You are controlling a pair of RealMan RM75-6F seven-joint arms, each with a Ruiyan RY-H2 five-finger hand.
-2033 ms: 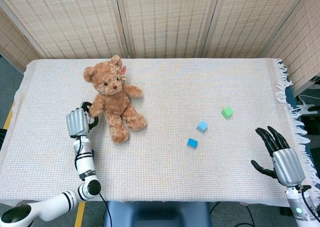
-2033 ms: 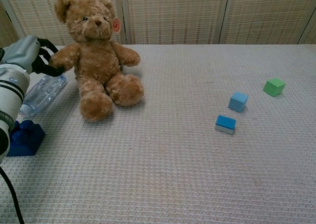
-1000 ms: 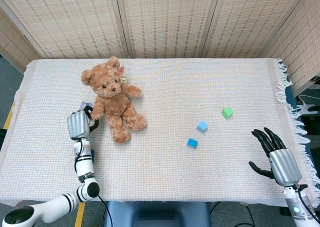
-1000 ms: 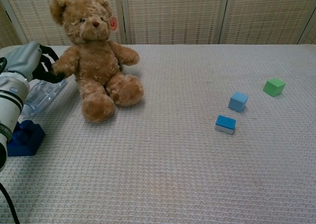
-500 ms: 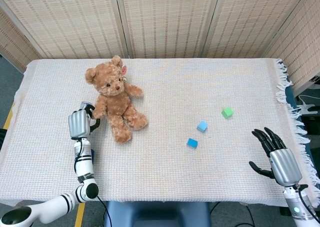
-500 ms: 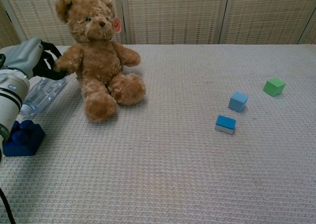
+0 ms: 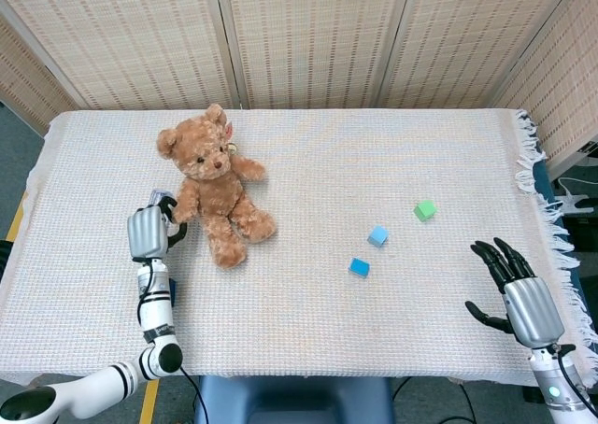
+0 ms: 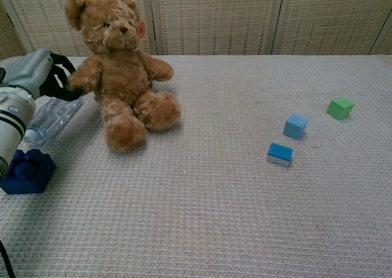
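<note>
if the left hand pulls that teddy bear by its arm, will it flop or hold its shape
Probably flop: the teddy bear looks plush, and the left hand grips only one paw. It sits upright, top-heavy, so it may tip sideways. Likely light for its size.

We count one teddy bear, three small blocks, one clear bottle, one dark blue brick.

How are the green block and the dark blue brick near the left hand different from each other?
The green block is light green and looks like a plain cube; the dark blue brick is navy with studs on top. The green block lies far toward the right side of the table, away from both hands; the dark blue brick sits just below the left hand. Both rest on the woven tablecloth.
</note>
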